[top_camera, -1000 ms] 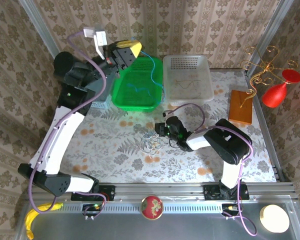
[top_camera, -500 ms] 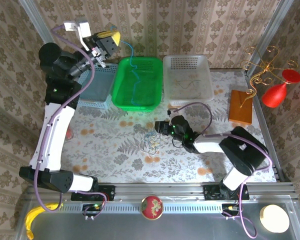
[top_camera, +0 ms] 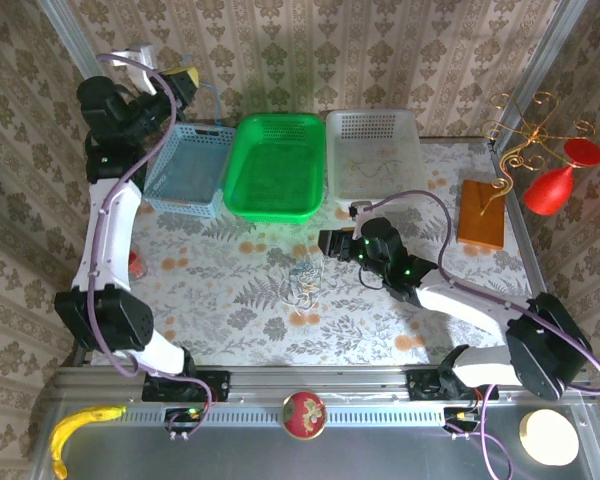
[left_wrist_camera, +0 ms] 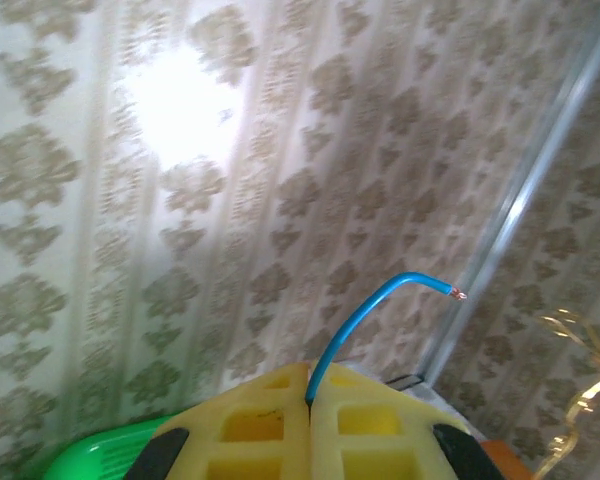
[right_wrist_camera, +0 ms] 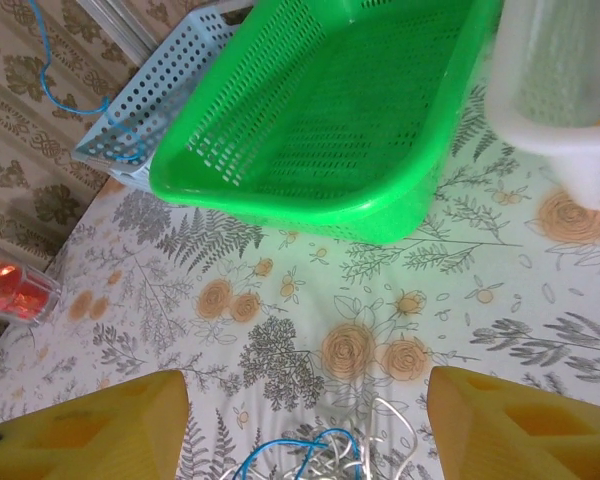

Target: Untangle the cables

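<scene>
The right end effector (right_wrist_camera: 302,400), fingers spread, hovers with the tangled cables (right_wrist_camera: 315,450) on the desk (top_camera: 220,300) just beneath it, while the farther left end effector (left_wrist_camera: 308,400) pinches a blue cable (left_wrist_camera: 370,310) upright, well apart.

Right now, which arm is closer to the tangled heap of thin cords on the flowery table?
Right. The right fingers hover open beside the heap; the left fingers are far off by the light-blue plastic basket, pinching a blue cord.

no legible text, no labels or brands; no numbers, no signs
</scene>
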